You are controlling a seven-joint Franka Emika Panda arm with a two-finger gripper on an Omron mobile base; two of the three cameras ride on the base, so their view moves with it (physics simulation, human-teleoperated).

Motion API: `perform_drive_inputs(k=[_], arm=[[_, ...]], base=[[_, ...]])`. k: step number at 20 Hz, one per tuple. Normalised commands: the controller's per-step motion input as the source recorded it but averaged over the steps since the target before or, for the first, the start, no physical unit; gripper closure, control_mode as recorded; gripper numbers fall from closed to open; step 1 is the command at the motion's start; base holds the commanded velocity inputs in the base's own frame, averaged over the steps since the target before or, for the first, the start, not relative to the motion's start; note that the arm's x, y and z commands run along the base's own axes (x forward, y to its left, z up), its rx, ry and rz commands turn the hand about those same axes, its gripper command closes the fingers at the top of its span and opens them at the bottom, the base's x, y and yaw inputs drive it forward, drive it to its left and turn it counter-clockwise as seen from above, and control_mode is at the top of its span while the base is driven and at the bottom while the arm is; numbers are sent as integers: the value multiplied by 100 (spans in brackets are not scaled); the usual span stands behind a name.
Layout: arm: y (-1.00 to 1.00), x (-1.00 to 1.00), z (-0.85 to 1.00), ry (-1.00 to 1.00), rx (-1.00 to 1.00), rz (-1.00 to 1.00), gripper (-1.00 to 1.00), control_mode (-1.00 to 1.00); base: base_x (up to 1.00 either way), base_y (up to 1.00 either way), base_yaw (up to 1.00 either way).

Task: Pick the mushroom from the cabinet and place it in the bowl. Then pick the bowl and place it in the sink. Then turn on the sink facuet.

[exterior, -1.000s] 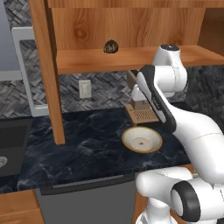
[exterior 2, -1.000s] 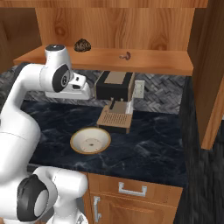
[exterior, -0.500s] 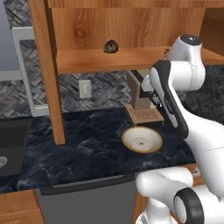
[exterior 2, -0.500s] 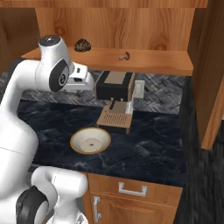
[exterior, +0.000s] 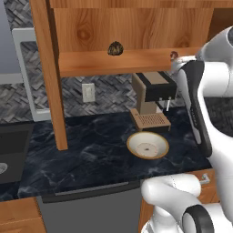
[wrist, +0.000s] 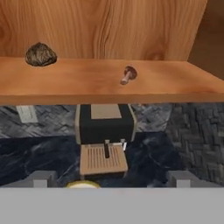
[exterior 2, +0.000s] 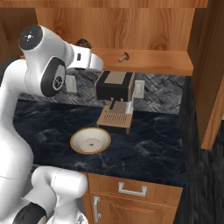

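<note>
The mushroom (wrist: 127,74), small with a brown cap and pale stem, lies on the open cabinet's wooden shelf (wrist: 109,89); it also shows at the shelf's right end (exterior: 173,55) and mid-shelf (exterior 2: 124,57). My gripper (wrist: 112,179) is open and empty, level with the shelf's front edge and short of the mushroom, its fingertips (wrist: 41,177) wide apart. The bowl (exterior: 147,145), cream inside with a tan rim, sits empty on the dark counter below (exterior 2: 90,141). The black sink (exterior: 10,148) lies at the far left. The faucet is out of view.
A dark brown lumpy round thing (wrist: 40,54) rests on the same shelf to the mushroom's left (exterior: 115,48). A black and tan coffee machine (exterior: 152,98) stands under the shelf, right behind the bowl. An open wooden cabinet door hangs above the counter.
The arm has risen from beside the coffee machine to shelf height. The gripper's jaws have opened wide.
</note>
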Motion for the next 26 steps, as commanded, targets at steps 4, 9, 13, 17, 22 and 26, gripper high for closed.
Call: perform_drive_inputs(k=[4,9,13,17,22,26], arm=[[-58,24,61,-12,0,-25,-100,-100],[-42,91,6,1,0,-24,-100,-100],[-31,100,-11,14,0,-17,-100,-100],[-28,94,-28,11,3,-6,-100,-100],[-23,75,-20,4,6,0,-100,-100],[-10,84,-17,4,5,0,-100,-100]], base=[[0,0,0],[0,0,0],[0,0,0],[0,0,0],[0,0,0],[0,0,0]])
